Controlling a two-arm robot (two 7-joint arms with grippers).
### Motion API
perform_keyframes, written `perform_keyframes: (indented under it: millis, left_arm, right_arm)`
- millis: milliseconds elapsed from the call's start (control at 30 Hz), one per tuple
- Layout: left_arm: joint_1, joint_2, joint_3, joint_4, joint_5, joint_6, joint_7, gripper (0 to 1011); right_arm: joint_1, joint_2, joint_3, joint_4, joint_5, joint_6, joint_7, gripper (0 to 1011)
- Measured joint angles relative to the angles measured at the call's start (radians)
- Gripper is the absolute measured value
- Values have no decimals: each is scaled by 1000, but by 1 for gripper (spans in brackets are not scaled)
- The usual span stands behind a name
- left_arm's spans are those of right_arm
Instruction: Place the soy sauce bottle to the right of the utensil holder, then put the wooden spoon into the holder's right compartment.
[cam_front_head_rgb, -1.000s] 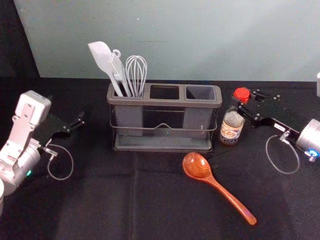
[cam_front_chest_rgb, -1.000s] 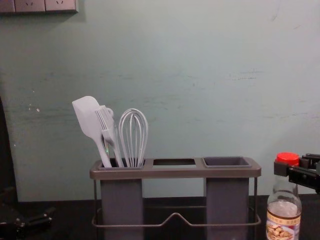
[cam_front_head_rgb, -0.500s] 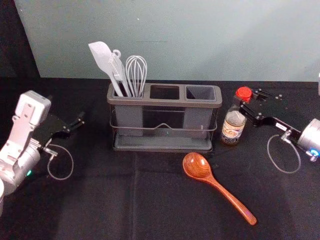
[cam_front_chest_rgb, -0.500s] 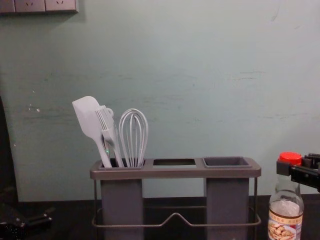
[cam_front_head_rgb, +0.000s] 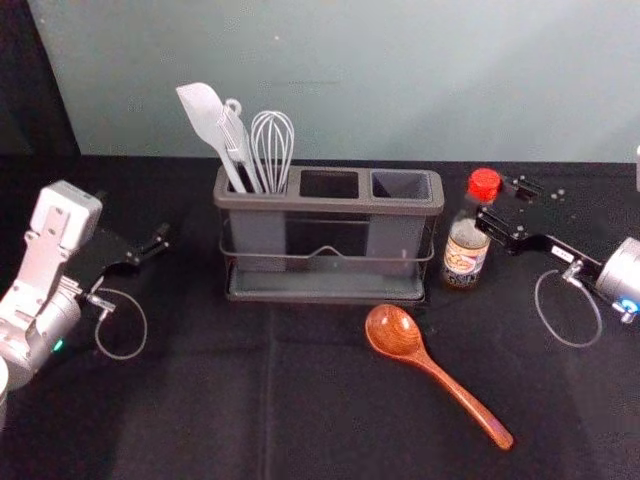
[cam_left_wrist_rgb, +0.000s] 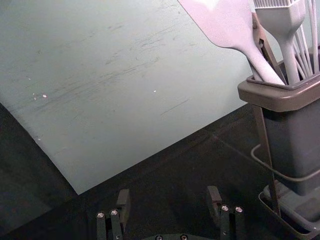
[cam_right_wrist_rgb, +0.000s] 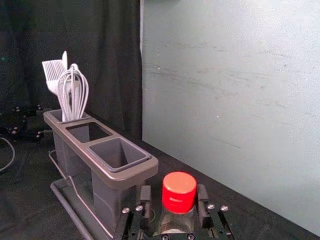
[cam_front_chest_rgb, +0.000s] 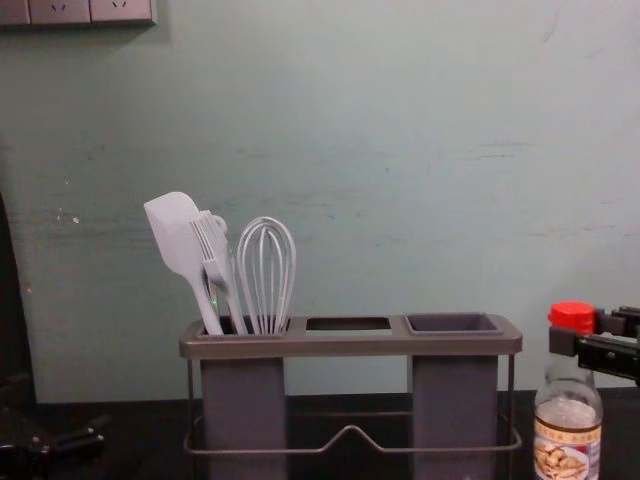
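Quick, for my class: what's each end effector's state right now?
Left end effector: open, empty.
Right end effector: at the soy sauce bottle's neck; whether it grips cannot be told.

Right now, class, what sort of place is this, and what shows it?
Probably a robot test or training setup, not a working kitchen: a left arm and right arm flank a utensil holder and wooden spoon on black cloth.

We can't make out a single word for certain. The soy sauce bottle (cam_front_head_rgb: 466, 234) wears a paper label (cam_front_chest_rgb: 568, 455) with a food picture and a band of tiny characters we can't decipher, and the right arm's black link (cam_front_head_rgb: 545, 246) carries a small white sticker (cam_front_head_rgb: 562, 254), its print too small for us.
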Motion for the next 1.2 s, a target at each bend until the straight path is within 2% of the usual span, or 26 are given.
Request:
perform_keyframes:
  millis: [33,233,333,367,400,467,567,1067,1200]
  left_arm:
    - [0,0,0,0,0,0,0,1005]
    - [0,0,0,0,0,0,0,1005]
    - [0,0,0,0,0,0,0,1005]
    - [0,0,0,0,0,0,0,1005]
    - [0,0,0,0,0,0,0,1005]
    - [0,0,0,0,0,0,0,1005]
    - [0,0,0,0,0,0,0,1005]
    - [0,0,0,0,0,0,0,1005]
    - [0,0,0,0,0,0,0,1005]
  right_arm:
    - [0,0,0,0,0,0,0,533]
    - [0,0,0,0,0,0,0,748]
    - [0,0,0,0,0,0,0,816]
    - [0,0,0,-1,0,0,0,868]
    - [0,0,0,-1,0,0,0,868]
    - [0,0,0,-1,1,-1,0,955]
    - [0,0,0,0,1,-1,0,1004]
    - [0,0,0,-1,1,-2,0,1004]
    - [-11,9,12,-22,4,-11,-2,1004]
